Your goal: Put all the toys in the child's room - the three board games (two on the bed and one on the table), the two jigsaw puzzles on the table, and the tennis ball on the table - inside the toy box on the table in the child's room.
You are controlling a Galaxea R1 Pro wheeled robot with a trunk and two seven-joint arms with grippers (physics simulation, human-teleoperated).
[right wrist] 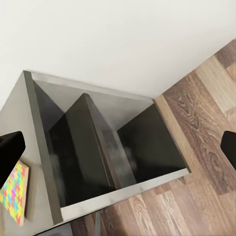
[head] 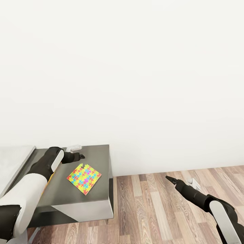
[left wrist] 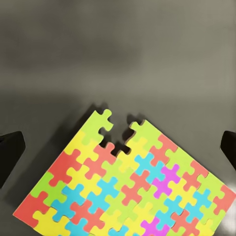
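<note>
One jigsaw puzzle [head: 83, 178], a bright square of yellow, pink, blue and green pieces, lies flat on the dark grey cabinet top [head: 98, 159] that joins the table [head: 13, 162]. My left gripper [head: 80, 157] hovers just behind it, open. In the left wrist view its fingers [left wrist: 10, 155] stand wide apart over the puzzle [left wrist: 128, 182], which has a notch in its edge. My right gripper [head: 169, 179] hangs open over the floor, right of the cabinet. The toy box, board games, tennis ball and bed are out of view.
A small white part of my left gripper's wrist shows at the cabinet's rear edge. A thin yellow edge [head: 51, 178] shows under my left forearm. The right wrist view looks into the cabinet's dark open compartments [right wrist: 98, 147]. Wood-plank floor [head: 152, 210] stretches right, with a white wall behind.
</note>
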